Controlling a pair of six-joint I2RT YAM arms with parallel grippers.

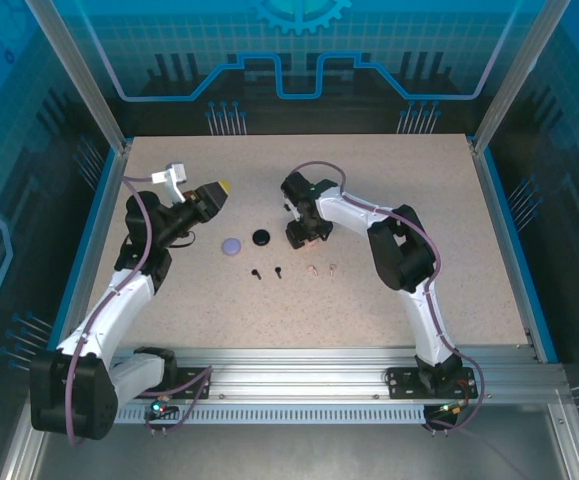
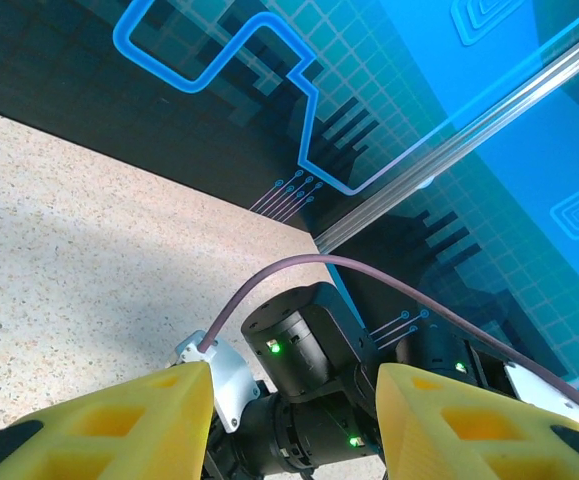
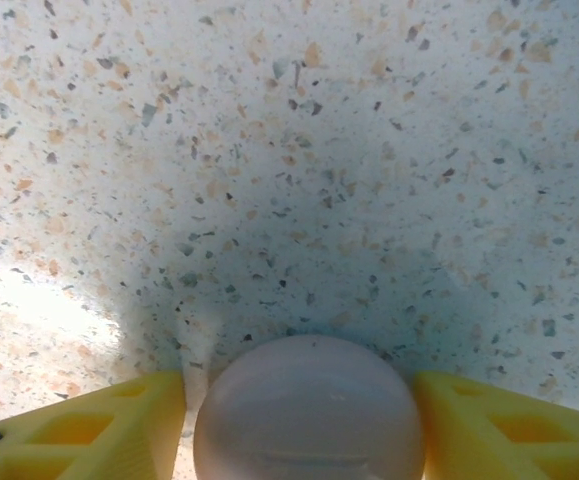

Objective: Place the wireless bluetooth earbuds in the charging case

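Left gripper [image 1: 225,187] raised over the left half of the table [image 1: 419,180], nearer the far edge than the near one, nose turned toward the right arm. From the left wrist: yellow fingers [image 2: 129,415] partly apart, nothing between them, nothing held. Right gripper [image 1: 304,238] down at the table surface about mid-table, just right of the two loose cases. From the right wrist: pale pink round case [image 3: 307,410] lying on the table between the yellow fingertips [image 3: 89,425]; fingertip at the right of that view against the case or all but against it, thin sliver of table visible between the case and the other fingertip. Jaws part-way open around the case; firm grip or not, cannot tell. Purple round case [image 1: 231,246] and black round case [image 1: 261,237] side by side near mid-table, left of the right gripper, not touching each other. Short row of earbuds just toward the near edge from the cases, left to right: black earbud [image 1: 256,273], second black earbud [image 1: 278,270], pale pink earbud [image 1: 314,269], second pale pink earbud [image 1: 332,266]. All four loose on the bare table, apart from one another, none seated in a case, none touched by either gripper.
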